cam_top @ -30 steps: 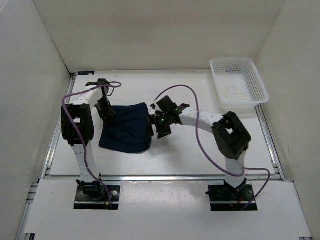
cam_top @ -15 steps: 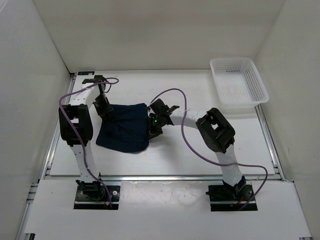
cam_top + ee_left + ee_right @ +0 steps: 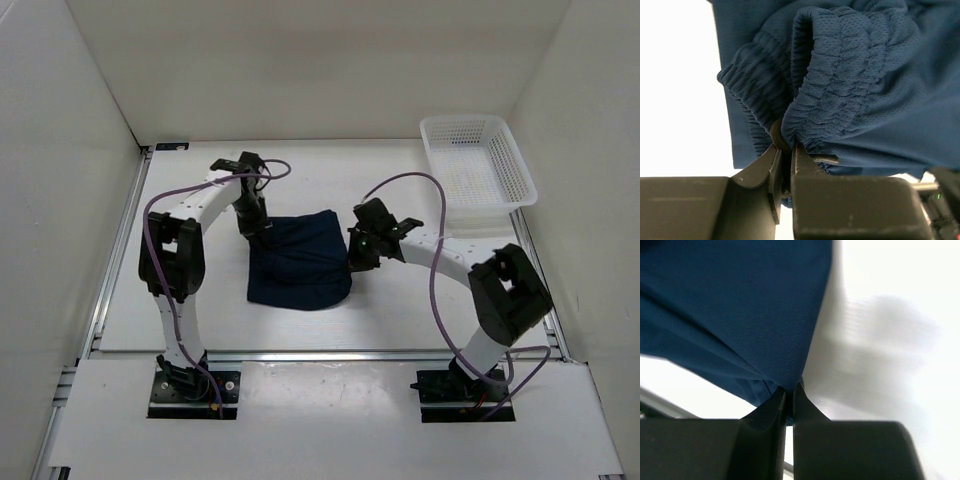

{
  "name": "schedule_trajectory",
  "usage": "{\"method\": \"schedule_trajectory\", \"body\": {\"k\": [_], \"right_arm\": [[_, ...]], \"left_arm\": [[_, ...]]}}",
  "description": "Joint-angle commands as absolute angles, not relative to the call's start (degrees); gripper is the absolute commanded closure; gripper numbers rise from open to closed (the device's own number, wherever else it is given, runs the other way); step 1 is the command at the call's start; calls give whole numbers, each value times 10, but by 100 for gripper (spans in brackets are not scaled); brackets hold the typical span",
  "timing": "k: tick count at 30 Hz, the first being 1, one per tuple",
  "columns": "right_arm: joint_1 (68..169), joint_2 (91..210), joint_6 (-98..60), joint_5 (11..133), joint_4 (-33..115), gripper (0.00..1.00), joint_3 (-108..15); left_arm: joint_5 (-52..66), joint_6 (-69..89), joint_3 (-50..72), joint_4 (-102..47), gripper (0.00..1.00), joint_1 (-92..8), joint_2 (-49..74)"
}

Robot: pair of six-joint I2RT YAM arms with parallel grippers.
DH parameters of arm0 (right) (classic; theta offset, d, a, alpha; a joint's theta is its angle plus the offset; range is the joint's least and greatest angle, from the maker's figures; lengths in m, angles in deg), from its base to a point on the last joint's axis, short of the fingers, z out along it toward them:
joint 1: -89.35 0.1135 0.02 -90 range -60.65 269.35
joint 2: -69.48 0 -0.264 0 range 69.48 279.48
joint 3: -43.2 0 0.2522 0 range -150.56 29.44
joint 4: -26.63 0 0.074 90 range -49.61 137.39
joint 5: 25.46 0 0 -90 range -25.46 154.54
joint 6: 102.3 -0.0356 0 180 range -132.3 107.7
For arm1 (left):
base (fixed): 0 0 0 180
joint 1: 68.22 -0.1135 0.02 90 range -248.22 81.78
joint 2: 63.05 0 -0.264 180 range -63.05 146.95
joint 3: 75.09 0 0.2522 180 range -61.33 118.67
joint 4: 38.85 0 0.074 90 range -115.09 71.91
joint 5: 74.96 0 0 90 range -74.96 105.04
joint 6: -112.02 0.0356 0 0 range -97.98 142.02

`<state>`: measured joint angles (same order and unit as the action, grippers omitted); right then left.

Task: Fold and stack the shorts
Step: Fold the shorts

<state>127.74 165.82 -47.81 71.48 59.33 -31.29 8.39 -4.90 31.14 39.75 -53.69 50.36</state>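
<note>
The navy shorts (image 3: 298, 268) lie bunched near the middle of the white table (image 3: 400, 310), their near hem well back from the front rail (image 3: 320, 353). The left gripper (image 3: 785, 150) is clamped on the gathered waistband at the cloth's far-left corner. The right gripper (image 3: 789, 390) is pinched tight on its thin right-hand edge. Bare tabletop lies all round the cloth. A white mesh basket (image 3: 478, 170) sits in the far right corner, well apart from the shorts. White walls (image 3: 300, 70) close in on three sides.
</note>
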Motion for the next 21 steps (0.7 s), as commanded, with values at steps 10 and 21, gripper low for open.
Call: {"method": "schedule_trajectory", "body": {"k": [10,21], "right_arm": [[1277,1592,-439,622,680,15,-294],[1277,1525,-433,575,721,8,-309]], "left_arm": [[116,-58,249,365,90,-514,461],[165,-52,331,427,0,-543,441]]}}
